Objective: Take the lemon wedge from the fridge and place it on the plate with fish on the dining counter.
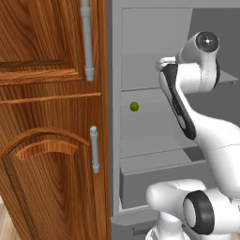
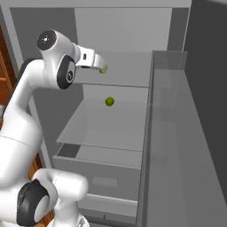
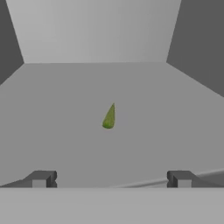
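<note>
The fridge (image 2: 124, 31) stands open, with grey shelves and a drawer inside. The lemon wedge (image 3: 109, 117), tiny, yellowish-green and pointed, lies on the upper shelf (image 3: 65, 109). In the right base view the lemon wedge (image 2: 103, 69) sits just past the fingertips. My gripper (image 3: 111, 179) is open a little short of the wedge, which lines up with the gap between the fingers, and nothing is held. From the right base camera my gripper (image 2: 98, 62) reaches in over the upper shelf. The plate and the dining counter are out of view.
A round green ball (image 2: 109, 101) (image 1: 134, 106) rests on the shelf below. A grey drawer (image 2: 102, 173) sits under that shelf. The open fridge door (image 2: 177, 133) stands on the right. Brown wooden cupboards (image 1: 47, 117) with grey handles flank the fridge on the left.
</note>
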